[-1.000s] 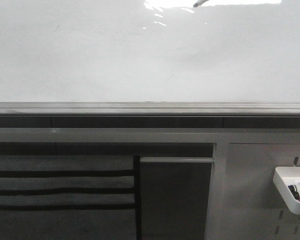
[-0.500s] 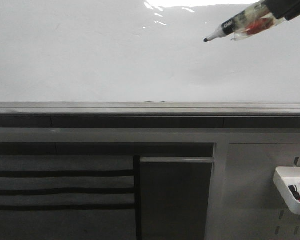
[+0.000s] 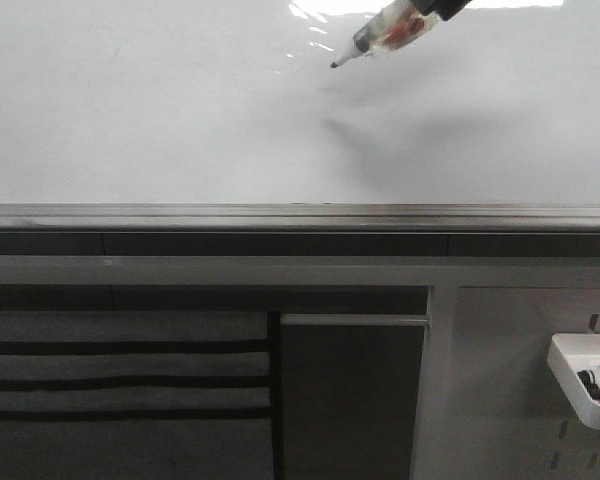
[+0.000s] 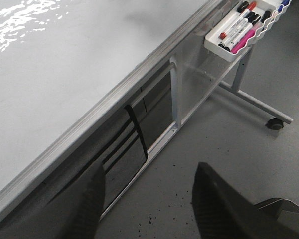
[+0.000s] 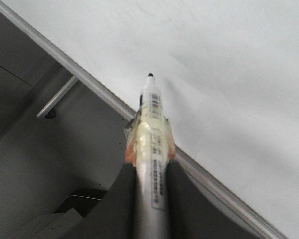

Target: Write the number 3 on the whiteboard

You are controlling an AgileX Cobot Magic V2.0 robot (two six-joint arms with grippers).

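Whiteboard [image 3: 180, 120] lies bare just beyond the marker [image 5: 152, 144] pinched in the right tool [image 5: 150, 199].

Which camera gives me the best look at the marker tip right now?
The front view: the marker shows side-on, its black tip clear against the whiteboard. The right wrist view looks along the barrel, held by the right gripper. The left wrist view misses it.

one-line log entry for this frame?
right gripper: shut on marker | left gripper: open, idle | whiteboard: blank | tip contact: unclear
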